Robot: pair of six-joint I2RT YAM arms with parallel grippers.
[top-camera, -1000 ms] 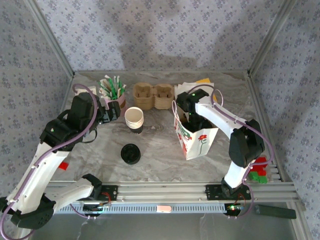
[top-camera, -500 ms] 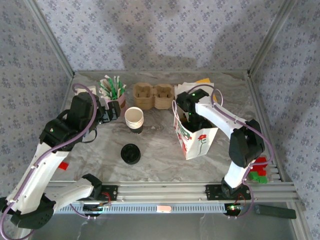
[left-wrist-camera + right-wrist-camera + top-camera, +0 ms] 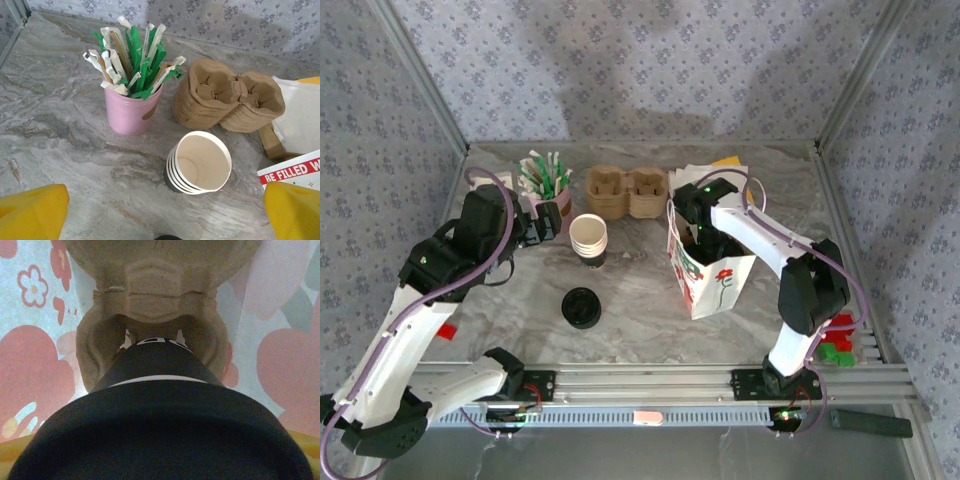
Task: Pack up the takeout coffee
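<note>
The takeout coffee [image 3: 155, 430], a dark cup with a wide black lid, sits low in a pocket of a brown pulp carrier [image 3: 160, 290] inside the white flowered bag [image 3: 722, 276]. My right gripper [image 3: 160, 460] reaches down into that bag [image 3: 30, 350] and is shut on the cup at its lid, with yellow fingertips [image 3: 10, 452] at either side. In the top view the right gripper [image 3: 697, 238] is inside the bag's mouth. My left gripper [image 3: 162, 215] hangs open above the table near the paper cups, with nothing between its yellow fingertips [image 3: 30, 212].
A stack of lidless paper cups [image 3: 588, 238] stands mid-table, with a loose black lid [image 3: 581, 307] in front of it. A pink cup of stirrers [image 3: 131, 107], pulp carriers [image 3: 626, 191] and napkins [image 3: 715, 175] line the back. Red and green blocks [image 3: 838, 340] lie at the right edge.
</note>
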